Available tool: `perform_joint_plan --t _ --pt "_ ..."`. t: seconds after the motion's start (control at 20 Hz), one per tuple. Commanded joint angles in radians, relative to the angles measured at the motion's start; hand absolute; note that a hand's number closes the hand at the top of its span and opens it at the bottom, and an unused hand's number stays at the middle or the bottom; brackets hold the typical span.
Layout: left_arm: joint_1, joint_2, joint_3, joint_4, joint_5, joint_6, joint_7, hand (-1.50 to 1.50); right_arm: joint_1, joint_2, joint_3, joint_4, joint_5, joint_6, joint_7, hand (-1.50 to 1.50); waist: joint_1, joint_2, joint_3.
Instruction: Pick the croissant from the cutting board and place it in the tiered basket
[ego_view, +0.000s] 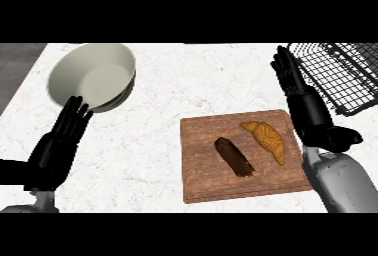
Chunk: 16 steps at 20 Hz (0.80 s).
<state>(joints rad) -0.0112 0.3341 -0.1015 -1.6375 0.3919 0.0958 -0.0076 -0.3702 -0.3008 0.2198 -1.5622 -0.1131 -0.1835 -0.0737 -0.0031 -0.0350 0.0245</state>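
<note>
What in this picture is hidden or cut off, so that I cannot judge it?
Head view only:
- Tiered basket: the picture's right edge and top band cut it off; its tiers cannot be made out.
- Cutting board: the right hand and its forearm cover the right edge.
- Dark item beside the croissant: its kind cannot be told.
- Left hand: its forearm leaves at the lower left.

White marbled table (192, 80). Pale round bowl (92, 75) at upper left, tilted, its hollow facing the viewer, a second rim visible under its lower right edge. Dark brown elongated item (234, 156) lying diagonally, identity unclear. Grey strip (16, 65) along the table's left edge.
</note>
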Motion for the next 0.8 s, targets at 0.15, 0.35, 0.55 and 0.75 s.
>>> perform_joint_plan --t 0.15,0.35,0.55,0.75 --pt "0.091 -0.005 -0.056 0.087 -0.185 0.126 0.006 0.0 -0.096 -0.192 -0.129 -0.016 -0.033 0.167 -0.068 1.5 0.007 0.038 -0.024" --pt "0.123 -0.021 -0.073 0.134 -0.208 0.173 0.051 0.0 -0.06 -0.222 -0.295 0.109 0.123 -0.152 0.06 -1.5 -0.031 0.041 -0.025" --pt "0.092 -0.098 -0.132 0.206 -0.292 0.25 0.057 0.0 -0.009 -0.111 -0.38 0.143 -0.055 -0.102 -0.098 -1.5 -0.004 0.038 -0.023" --pt "0.065 -0.109 -0.11 0.253 -0.295 0.214 0.035 0.0 0.108 -0.188 -0.395 0.004 -0.108 0.074 -0.114 -1.5 -0.005 0.034 -0.025"
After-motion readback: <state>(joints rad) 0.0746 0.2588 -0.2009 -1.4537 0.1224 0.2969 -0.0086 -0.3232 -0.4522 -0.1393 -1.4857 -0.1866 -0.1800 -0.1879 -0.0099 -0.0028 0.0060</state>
